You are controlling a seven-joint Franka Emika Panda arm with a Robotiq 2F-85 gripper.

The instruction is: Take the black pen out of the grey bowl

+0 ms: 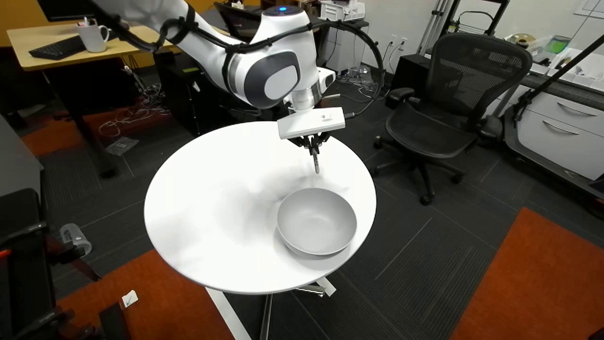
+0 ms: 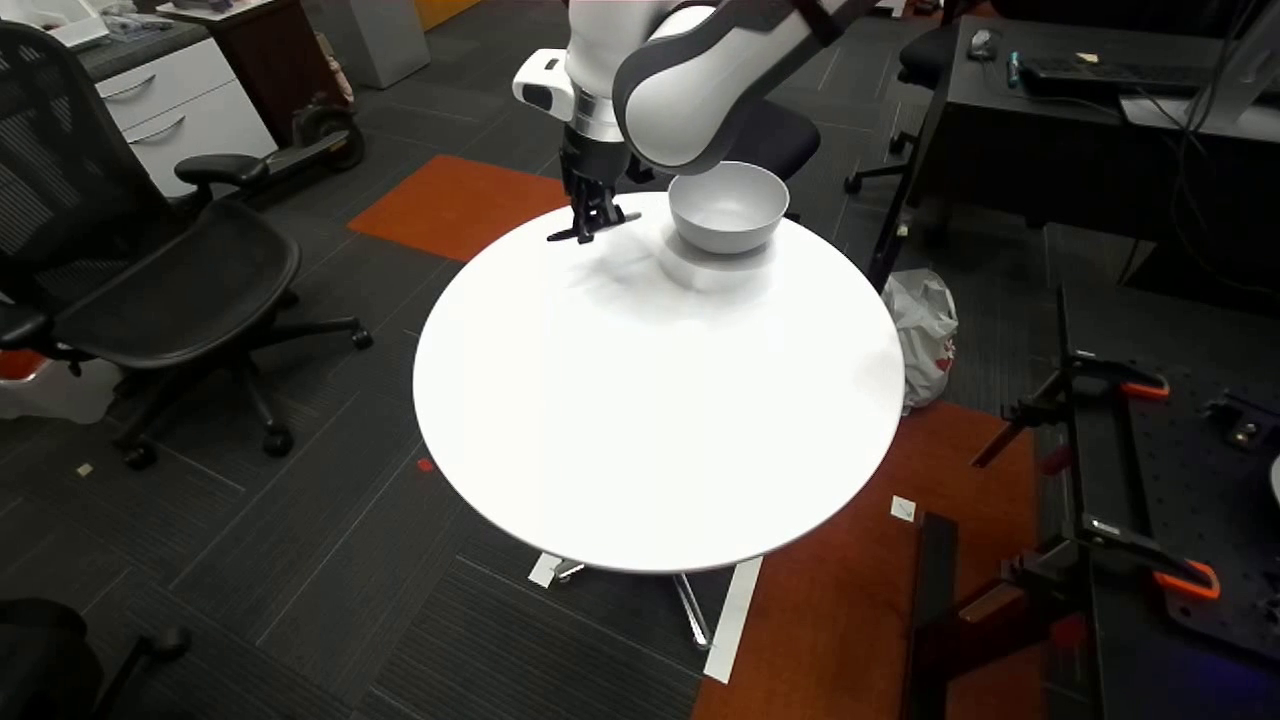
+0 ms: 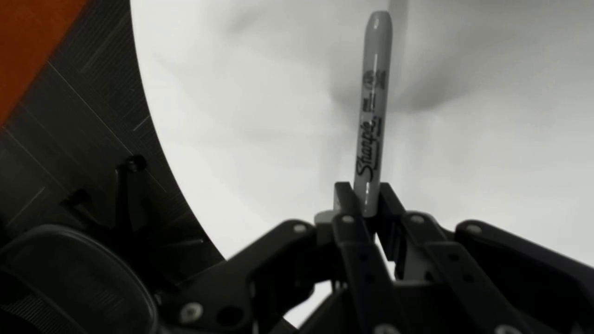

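At the far left of an exterior view, a chair (image 2: pixel 165 280) is seen on the floor (image 2: pixel 330 480), apart from the table (image 2: pixel 650 420). Next, near the table's rim, the pen (image 3: pixel 373 111) is held in the air, outside the bowl (image 2: pixel 728 205) and beside it; if it were released from that height, a bounce and a roll to the floor could be caused by its round barrel. It is pinched by the gripper (image 3: pixel 366 197), with fingers pressed on both sides; a twist could be caused by so narrow a hold if one end were brought onto the table first. Further right, the bowl could be knocked by the pen's grey end, which is pointed toward it, were the gripper swung that way.
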